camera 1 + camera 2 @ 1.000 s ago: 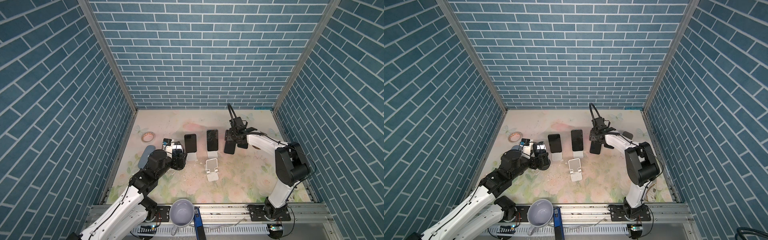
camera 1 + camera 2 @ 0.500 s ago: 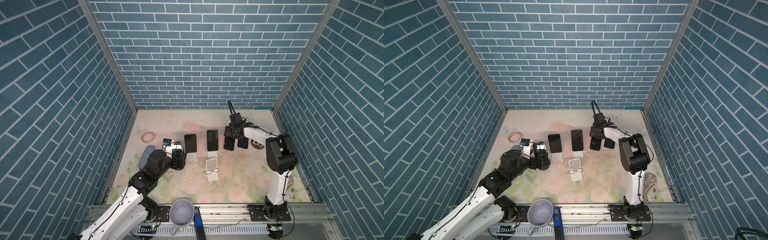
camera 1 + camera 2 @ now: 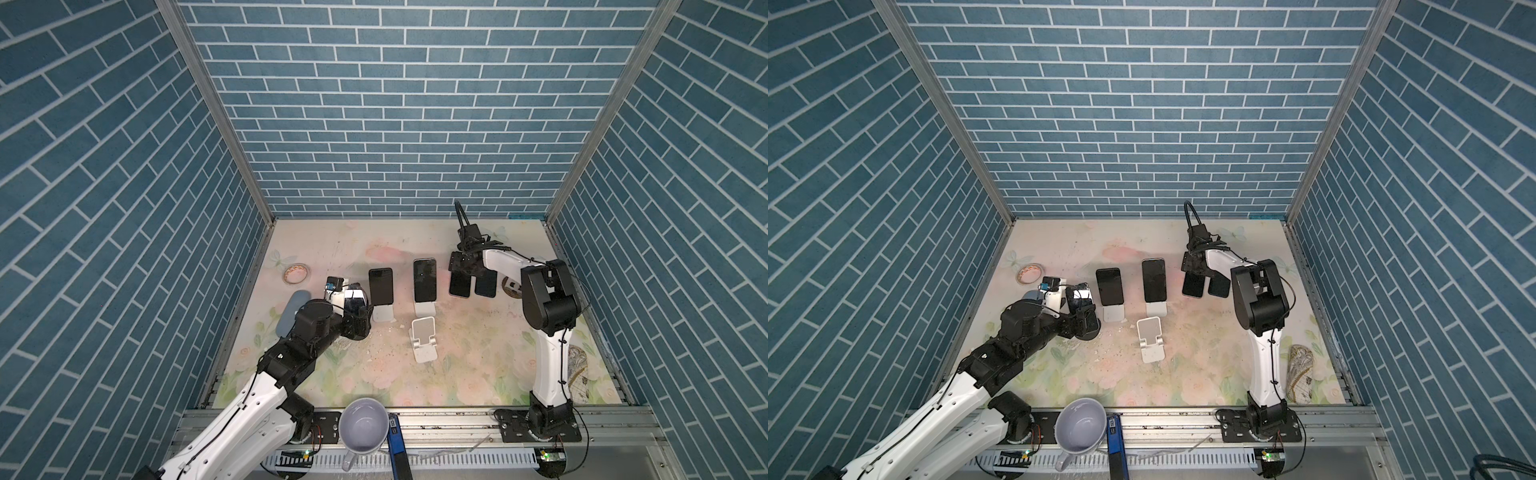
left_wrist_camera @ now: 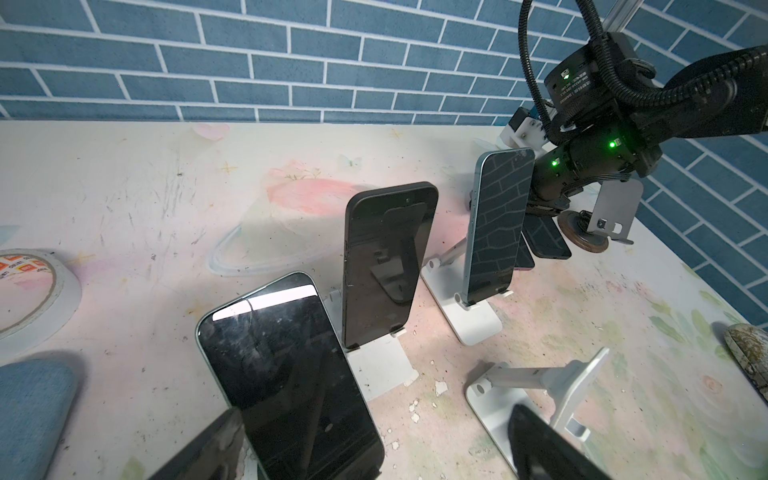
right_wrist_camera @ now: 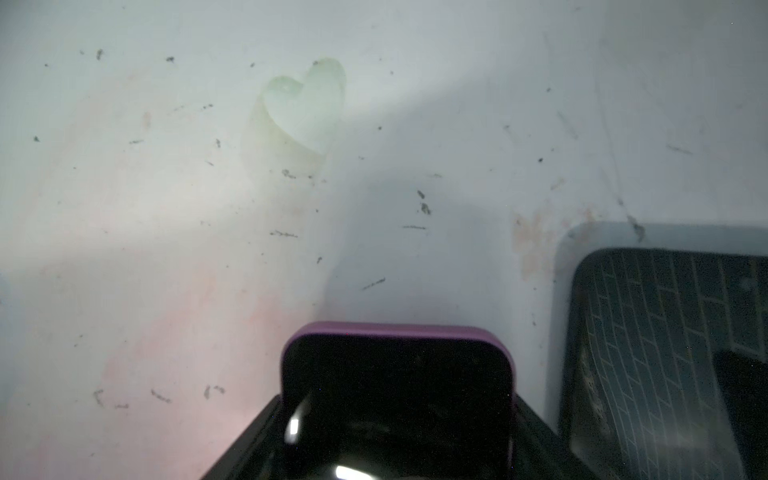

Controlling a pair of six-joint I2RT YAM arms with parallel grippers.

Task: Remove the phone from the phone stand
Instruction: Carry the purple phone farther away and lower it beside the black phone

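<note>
While both top views give only a dark slab under the right gripper (image 3: 461, 272), near the back right of the floral-printed table mat (image 3: 478, 353), the right wrist view shows it to be a black-screened phone in a purple case (image 5: 395, 395). It is pinched by its side edges between the two black fingers (image 5: 245, 453), which are closed in on it. Whether its far end touches the mat I cannot tell. Just beside it is a second dark phone (image 5: 665, 353) whose glass mirrors the brick wall. In both top views that phone comes between the held one and a grey-plated phone stand on a round brown base (image 4: 582, 239). The left wrist view shows this stand plainly, whereas the right arm half hides it from above.

At the left end of the row, the left gripper (image 3: 356, 316) has its jaws spread fully wide. The left wrist view shows a pale-rimmed black phone (image 4: 286, 374) leaning back between them, and whether either finger touches it is unclear. Past it, a matte black phone (image 4: 386, 266) and a blue-edged phone (image 4: 494, 228) lean on white stands. An empty white folding stand (image 3: 424, 336) sits nearer the front. The top views alone take in a lavender mug (image 3: 363, 428) at the front rail.
</note>
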